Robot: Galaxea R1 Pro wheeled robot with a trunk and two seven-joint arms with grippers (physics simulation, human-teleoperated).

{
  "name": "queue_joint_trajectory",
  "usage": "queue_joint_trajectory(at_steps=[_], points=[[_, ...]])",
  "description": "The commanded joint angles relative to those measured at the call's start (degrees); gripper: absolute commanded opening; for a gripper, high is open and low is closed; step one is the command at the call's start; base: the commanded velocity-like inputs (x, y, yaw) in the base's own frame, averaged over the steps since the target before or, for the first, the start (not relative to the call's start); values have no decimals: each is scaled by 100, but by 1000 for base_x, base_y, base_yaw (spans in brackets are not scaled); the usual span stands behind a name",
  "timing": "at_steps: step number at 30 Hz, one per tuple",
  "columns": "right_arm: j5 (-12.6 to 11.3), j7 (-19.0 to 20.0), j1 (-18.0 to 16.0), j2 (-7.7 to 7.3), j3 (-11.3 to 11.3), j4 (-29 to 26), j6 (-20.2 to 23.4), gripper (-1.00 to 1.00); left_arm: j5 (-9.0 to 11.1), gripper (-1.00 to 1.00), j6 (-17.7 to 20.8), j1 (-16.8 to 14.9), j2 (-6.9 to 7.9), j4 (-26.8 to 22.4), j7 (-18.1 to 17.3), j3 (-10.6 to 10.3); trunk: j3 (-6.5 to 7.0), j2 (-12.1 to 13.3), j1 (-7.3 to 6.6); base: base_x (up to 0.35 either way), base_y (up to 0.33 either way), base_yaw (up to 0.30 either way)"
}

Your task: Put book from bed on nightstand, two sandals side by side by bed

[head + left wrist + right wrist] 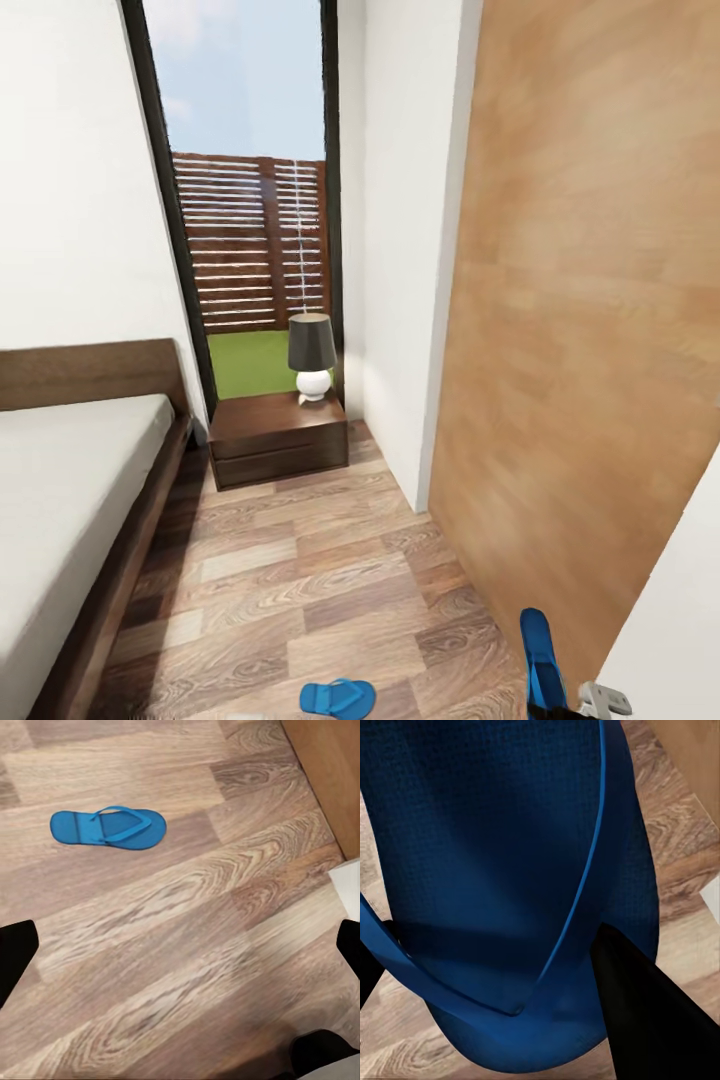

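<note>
One sandal (510, 870) sits clamped in the right pincer (502, 967).

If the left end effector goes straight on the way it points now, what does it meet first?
Probably the bare wood floor. The left end effector points down at it, open; the sandal lies off to one side.

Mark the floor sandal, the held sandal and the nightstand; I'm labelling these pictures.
floor sandal (109, 827), left wrist view, middle of its sole.
held sandal (502, 862), right wrist view, its footbed.
nightstand (277, 422), head view, its top.
</note>
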Motion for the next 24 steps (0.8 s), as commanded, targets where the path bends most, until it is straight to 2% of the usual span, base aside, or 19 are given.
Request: queue_joint_trajectory(at_steps=[1,7,16,24], points=[[-12,27,-3,-1,-39,5,0,-100,54,100,-23,-6,4,9,-5,-48,-6,-3,0,1,0,241],[-11,29,-3,-2,-39,5,0,-100,54,100,-23,-7,4,9,-3,-48,-6,-3,0,11,0,104],[-11,31,-3,-3,-39,4,0,-100,54,100,-23,-7,4,9,-3,-48,-6,-3,0,209,0,6],[-2,33,-3,-4,-39,3,0,-100,54,100,-23,-8,4,9,-5,-48,-6,-3,0,23,0,0]])
